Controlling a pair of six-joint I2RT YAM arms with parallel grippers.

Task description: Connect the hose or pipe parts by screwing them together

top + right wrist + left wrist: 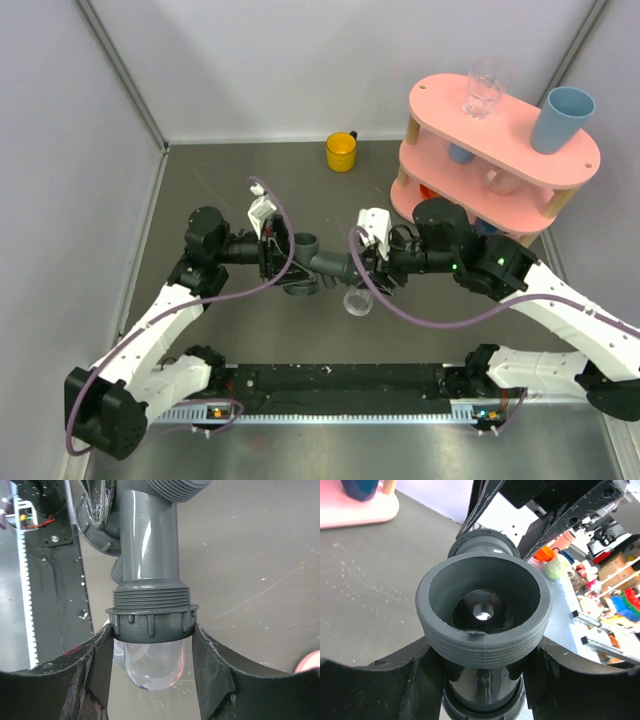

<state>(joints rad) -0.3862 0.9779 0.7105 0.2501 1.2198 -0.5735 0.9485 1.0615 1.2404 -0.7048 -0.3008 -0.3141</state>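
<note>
left gripper [482, 680]: clamped round the body of the dark grey T fitting [485, 630], one open threaded end staring right into its camera

right gripper [150, 645]: fingers pinched on the grey collar [150, 622] of the clear piece [152, 662], definitely gripping

where the parts are: held off the table [220, 190] between the two arms. The collar is on the fitting's thread with a few turns bare above it, so I'd guess it's partway on.

what could go wrong: a tilted collar could cross-thread and jam. Fingers slipping on the collar would mean spinning without tightening. Hard twisting could rotate the T in the left grip.

further back: yellow cup [341, 151] and pink shelf [440, 105], well apart, no bother
</note>
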